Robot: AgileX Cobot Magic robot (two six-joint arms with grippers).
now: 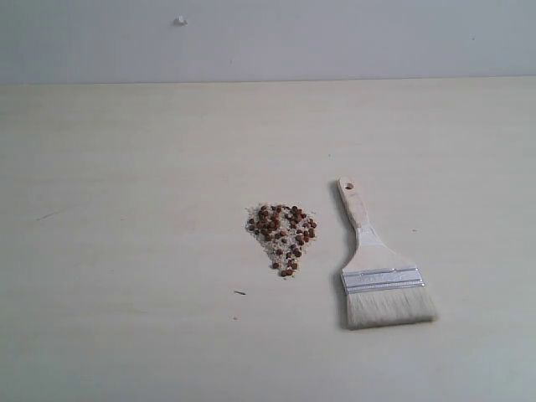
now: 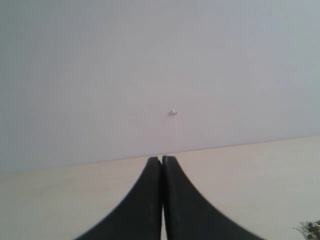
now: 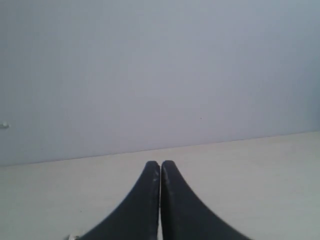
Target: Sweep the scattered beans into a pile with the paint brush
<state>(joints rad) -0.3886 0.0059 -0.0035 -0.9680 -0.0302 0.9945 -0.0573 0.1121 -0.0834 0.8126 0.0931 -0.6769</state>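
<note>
The pale table (image 1: 126, 335) carries the brush (image 1: 381, 276), which lies flat with its handle towards the wall and its bristles towards the camera. The beans (image 1: 283, 230) sit in a tight clump among whitish grains, just left of the brush's handle but not touching it. The left gripper (image 2: 161, 160) and the right gripper (image 3: 160, 164) are both clenched on nothing, fingers pressed together, clear of the brush.

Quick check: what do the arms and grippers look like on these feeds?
Little shows. The left gripper has two plain black fingers, broad at the base and curving in to narrow tips. The right gripper matches, with faint pale scuffing. No cables or markings visible; the arms are out of frame.
</note>
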